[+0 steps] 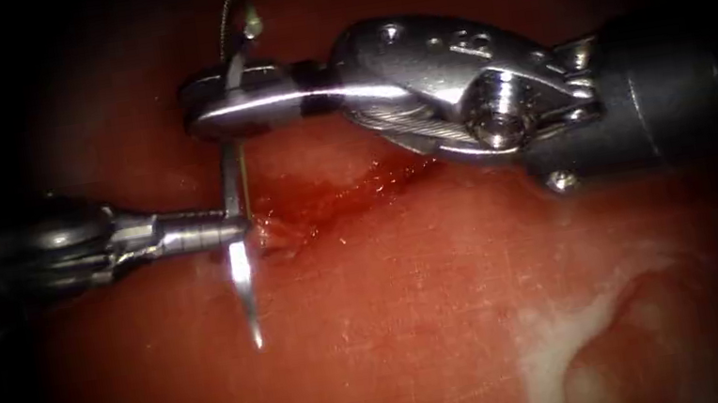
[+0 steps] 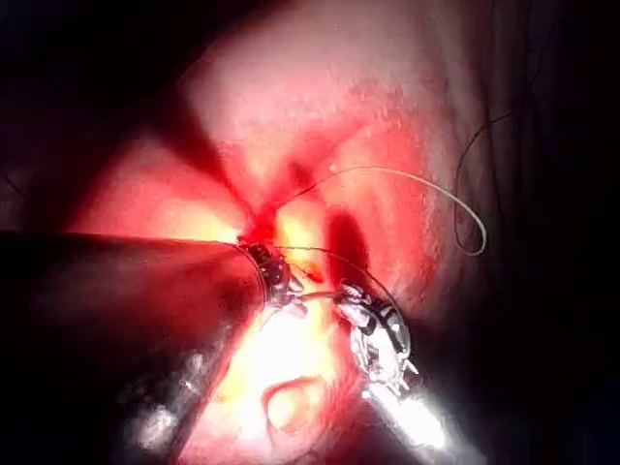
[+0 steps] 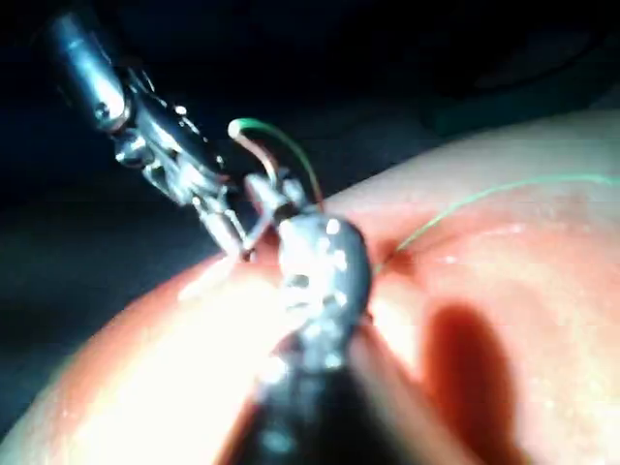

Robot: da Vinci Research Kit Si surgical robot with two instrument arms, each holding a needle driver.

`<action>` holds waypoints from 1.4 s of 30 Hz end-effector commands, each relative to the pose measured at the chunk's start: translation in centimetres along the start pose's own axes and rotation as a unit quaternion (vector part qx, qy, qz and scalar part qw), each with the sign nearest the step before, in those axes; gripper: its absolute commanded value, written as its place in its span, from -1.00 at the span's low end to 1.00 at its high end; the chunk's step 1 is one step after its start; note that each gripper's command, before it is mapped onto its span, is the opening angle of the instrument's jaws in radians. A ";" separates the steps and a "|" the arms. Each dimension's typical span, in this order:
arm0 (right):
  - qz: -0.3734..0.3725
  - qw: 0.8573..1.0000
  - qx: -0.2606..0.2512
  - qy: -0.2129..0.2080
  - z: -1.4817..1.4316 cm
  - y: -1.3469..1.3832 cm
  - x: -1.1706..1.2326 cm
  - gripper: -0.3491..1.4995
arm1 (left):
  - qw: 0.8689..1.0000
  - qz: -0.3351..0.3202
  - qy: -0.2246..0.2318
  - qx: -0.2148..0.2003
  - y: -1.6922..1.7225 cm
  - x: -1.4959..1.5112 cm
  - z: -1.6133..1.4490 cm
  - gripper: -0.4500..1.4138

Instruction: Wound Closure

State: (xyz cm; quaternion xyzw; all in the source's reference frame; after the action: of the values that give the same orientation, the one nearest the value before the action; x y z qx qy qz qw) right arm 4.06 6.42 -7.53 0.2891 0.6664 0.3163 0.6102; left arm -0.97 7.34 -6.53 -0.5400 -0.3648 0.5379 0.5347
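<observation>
Both pincers clenched on the needle (image 1: 240, 248) above the cut (image 1: 330, 198) (clear of tissue (image 1: 398, 338)): right pincer (image 1: 222, 113) near its tail, left pincer (image 1: 230, 230) mid-curve, apparently for a handover.

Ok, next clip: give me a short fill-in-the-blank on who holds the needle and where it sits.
1. The needle is held by ____ tools at once.
2. The right tool grips the needle near its ____ end, where the thread leaves it.
3. The left tool grips it nearer the sharp tip, which points ____ in the endoscope view.
4. The needle lies at the ____ end of the cut in the tissue.

Missing words: both; thread (tail); down; left
</observation>
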 end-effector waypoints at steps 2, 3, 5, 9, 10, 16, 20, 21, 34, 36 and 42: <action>-0.001 1.000 0.002 0.000 0.08 0.02 -0.03 -1.00 | 0.999 0.035 -0.003 -0.002 -0.05 -0.01 0.09 0.25; -0.001 1.000 0.002 0.000 0.08 0.02 -0.03 -1.00 | 0.999 0.047 -0.002 -0.001 -0.05 -0.01 0.11 0.27; -0.002 1.000 0.002 0.000 0.08 0.02 -0.04 -1.00 | 0.999 0.049 0.000 0.001 -0.07 -0.06 0.15 0.25; -0.002 1.000 0.002 0.000 0.08 0.02 -0.05 -1.00 | 0.999 0.050 -0.001 0.001 -0.08 -0.08 0.16 0.25; -0.002 1.000 0.003 0.003 0.08 0.02 -0.05 -1.00 | 0.999 0.050 -0.001 0.000 -0.09 -0.08 0.16 0.25; -0.005 1.000 0.008 0.004 0.05 0.02 -0.05 -1.00 | 0.997 0.079 -0.003 -0.003 -0.09 -0.07 0.13 0.28; -0.005 1.000 0.017 -0.007 -0.03 0.04 -0.05 -1.00 | 0.987 0.157 -0.015 -0.020 -0.07 -0.04 0.06 0.32; -0.005 1.000 0.019 -0.009 -0.04 0.05 -0.05 -1.00 | 0.985 0.171 -0.016 -0.025 -0.06 -0.04 0.06 0.32; -0.024 0.998 0.036 -0.049 -0.20 0.14 -0.16 -1.00 | 0.921 0.364 -0.137 -0.011 -0.19 -0.35 -0.01 0.22; -0.032 0.997 0.034 -0.060 -0.23 0.18 -0.20 -1.00 | 0.916 0.369 -0.157 -0.006 -0.31 -0.44 -0.01 -0.11; -0.039 0.996 0.034 -0.069 -0.25 0.26 -0.28 -1.00 | 0.936 0.298 -0.184 0.027 -0.57 -0.58 0.00 -0.76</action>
State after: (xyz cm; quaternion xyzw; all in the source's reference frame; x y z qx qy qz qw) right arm 3.76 6.36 -7.17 0.3051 0.6421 0.2491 0.6577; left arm -0.91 6.89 -5.86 -0.4905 -0.2634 0.7770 0.2939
